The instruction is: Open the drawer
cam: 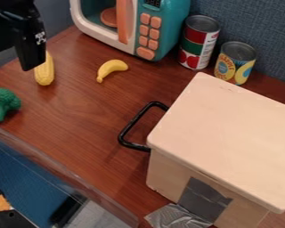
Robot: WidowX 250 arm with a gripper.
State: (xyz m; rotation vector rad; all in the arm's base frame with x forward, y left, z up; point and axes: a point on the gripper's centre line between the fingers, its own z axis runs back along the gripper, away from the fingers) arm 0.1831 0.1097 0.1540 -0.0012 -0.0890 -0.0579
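The pale, smooth-topped drawer box [225, 133] sits at the right, its angular black handle [132, 128] jutting leftward, likely so the arm can hook and pull it. Grey tape [204, 200], crinkled on the wood-grained table [85, 107], probably braces the box against that pull. The gripper [26, 52] hangs upper left, well apart; whether open or closed, I cannot tell.
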